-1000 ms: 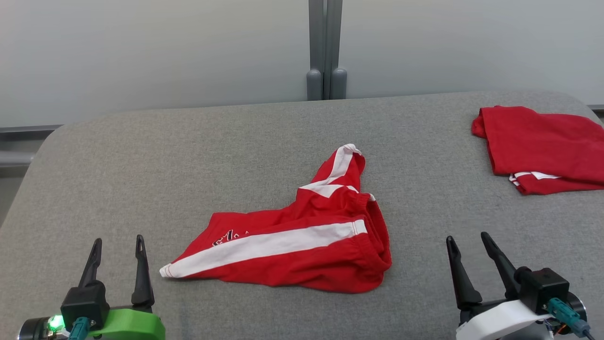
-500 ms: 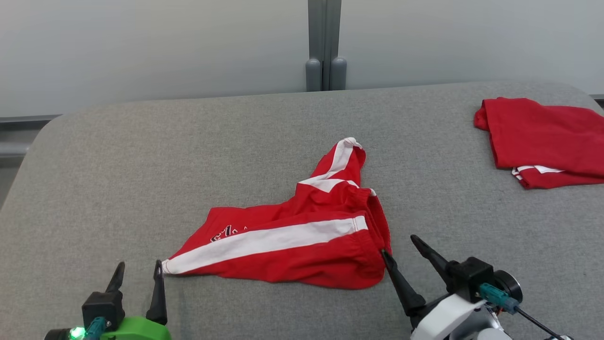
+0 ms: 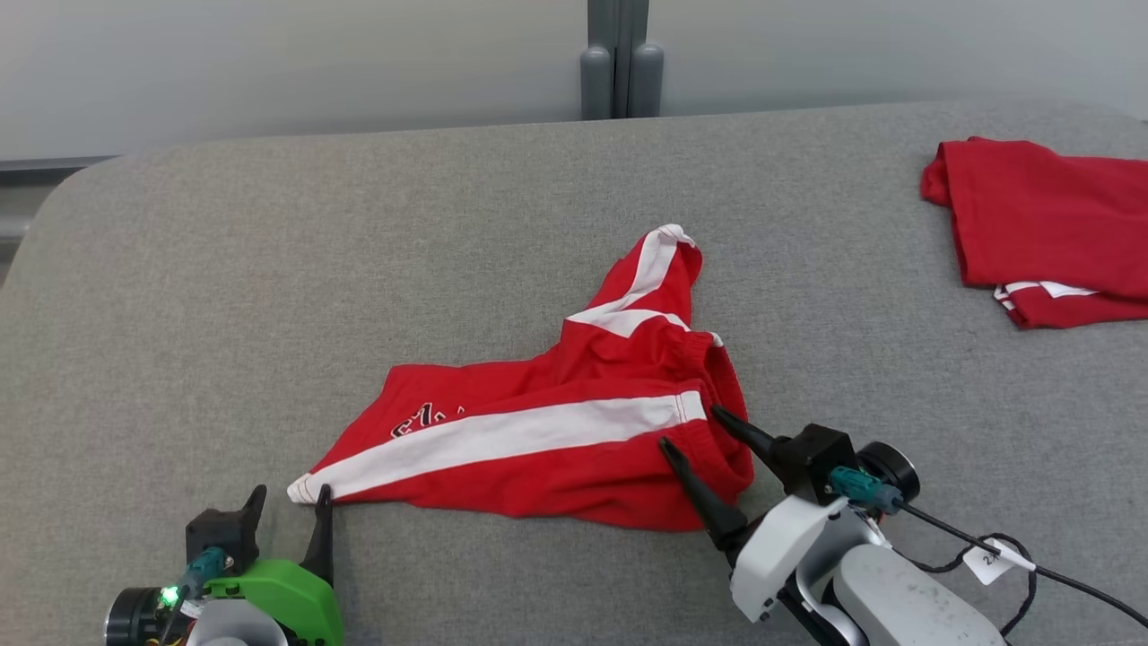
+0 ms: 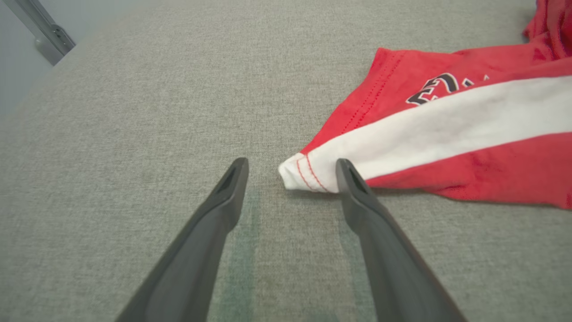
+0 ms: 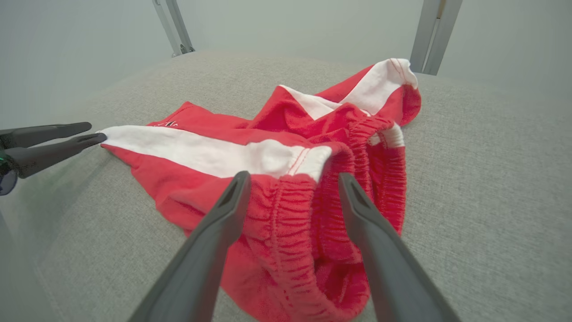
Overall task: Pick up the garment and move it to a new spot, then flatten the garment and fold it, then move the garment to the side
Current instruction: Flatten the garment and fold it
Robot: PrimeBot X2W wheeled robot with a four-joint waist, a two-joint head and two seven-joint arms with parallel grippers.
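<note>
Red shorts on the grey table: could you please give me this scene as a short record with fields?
garment: red shorts, crumpled, white side stripe, lying on the grey table
left gripper: open, at the leg hem corner
right gripper: open, astride the elastic waistband
held: nothing gripped yet
other: folded red garment, far right of the table

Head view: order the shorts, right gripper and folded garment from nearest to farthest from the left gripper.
1. The shorts: hem corner at the left gripper.
2. The right gripper: over the waistband, centre-right.
3. The folded garment: far right.
</note>
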